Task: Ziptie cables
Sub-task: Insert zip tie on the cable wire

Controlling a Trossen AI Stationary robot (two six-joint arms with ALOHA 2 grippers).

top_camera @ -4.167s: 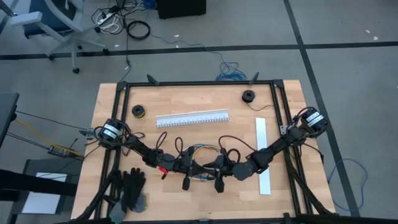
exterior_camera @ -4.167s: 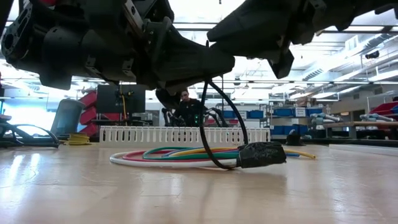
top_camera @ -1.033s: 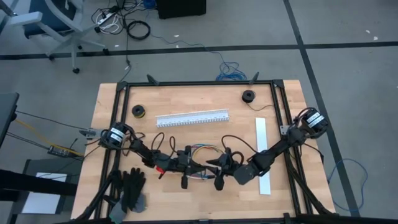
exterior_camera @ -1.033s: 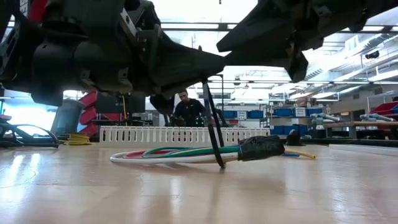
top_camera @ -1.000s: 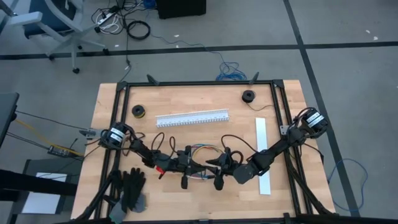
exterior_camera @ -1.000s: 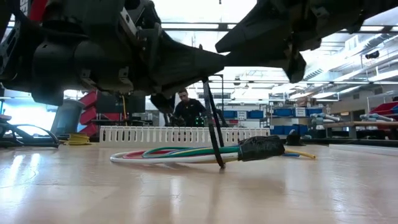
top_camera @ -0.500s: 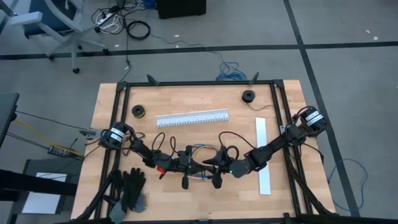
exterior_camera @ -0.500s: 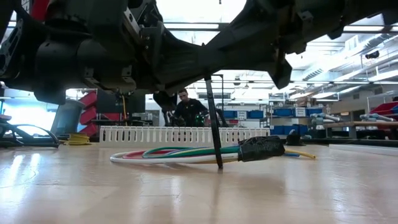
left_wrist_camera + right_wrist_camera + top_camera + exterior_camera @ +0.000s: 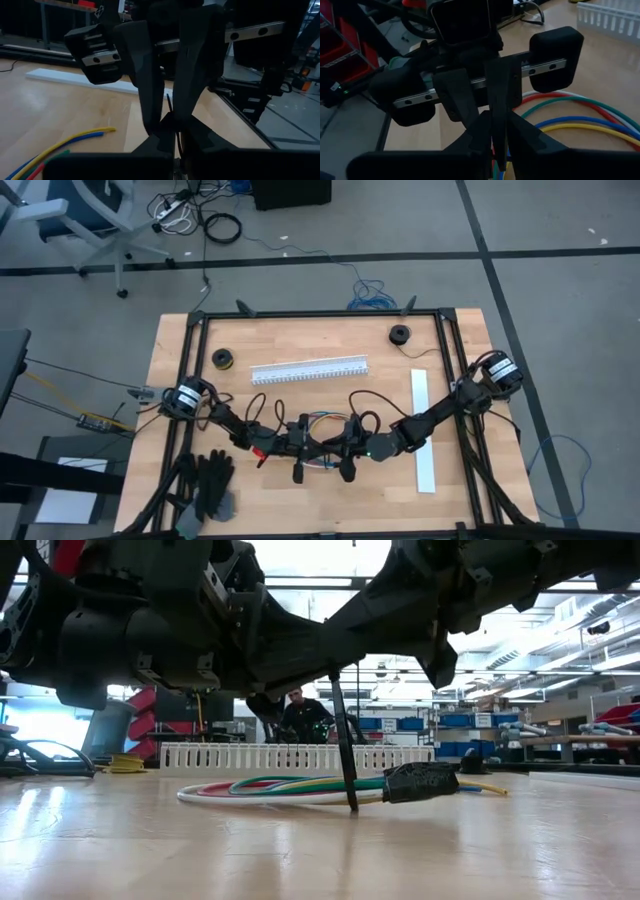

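Nose to nose, the left claw is pinched shut on a thin black zip tie; the right claw narrows around it, about to cinch the loose coloured cables lying on the wooden counter just below them.

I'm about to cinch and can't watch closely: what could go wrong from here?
1. The zip tie hangs in a loop around the cables. It is not visibly wrapped around them, so tightening may close an empty loop.
2. The left gripper and right gripper meet almost nose to nose above the bundle. A small misjudged move could make them collide.
3. The dark tape lies right beside the strap and could snag.
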